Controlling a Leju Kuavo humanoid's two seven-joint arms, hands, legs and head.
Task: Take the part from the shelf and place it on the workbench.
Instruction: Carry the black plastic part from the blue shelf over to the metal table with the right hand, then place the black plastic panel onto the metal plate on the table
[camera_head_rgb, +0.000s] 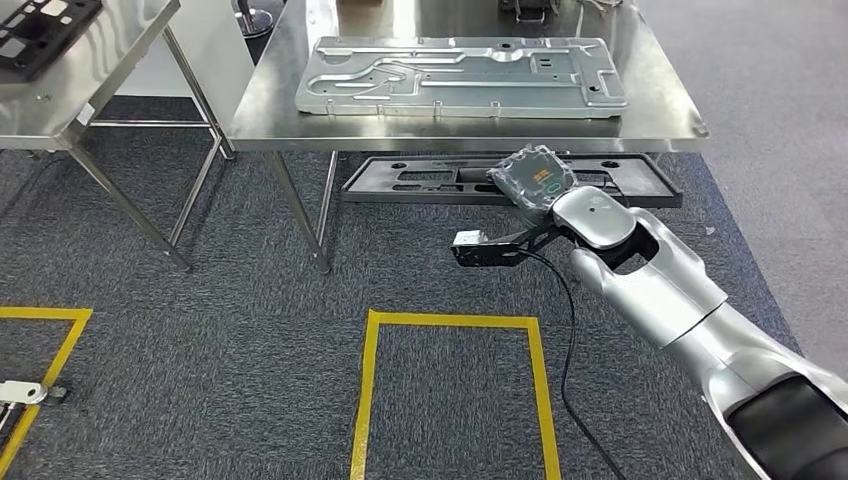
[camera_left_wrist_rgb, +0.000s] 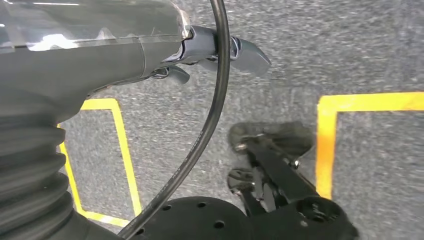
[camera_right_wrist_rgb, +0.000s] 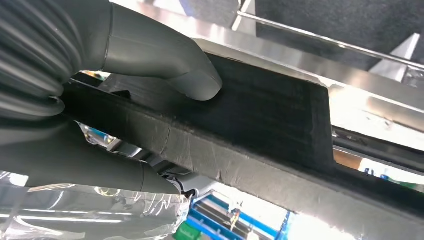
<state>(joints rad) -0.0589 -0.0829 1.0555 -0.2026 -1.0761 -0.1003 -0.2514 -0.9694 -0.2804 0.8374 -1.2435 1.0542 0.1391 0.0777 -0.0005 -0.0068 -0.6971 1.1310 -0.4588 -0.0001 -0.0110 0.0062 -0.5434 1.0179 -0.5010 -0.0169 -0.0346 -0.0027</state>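
Your right hand is gripping a long black part, closed around it with the thumb pressing on one broad face and the fingers wrapped under the opposite side. That clamp from both faces looks meant to keep the flat piece from twisting as you carry it.

From the head view, your right arm is reaching forward toward the steel worktop, and the part is showing as a dark slotted frame, level and just below the worktop's near edge. You are holding it near its middle, so its length is sticking out to both sides without support. I cannot tell whether either end is resting on anything.

The part is not yet on the worktop. A large grey metal panel is already lying across the middle of the worktop, leaving only a bare strip along the near edge, so placement will probably need care.

Your left hand is hanging over the grey carpet with yellow tape lines; its fingers are curled in with nothing in them.
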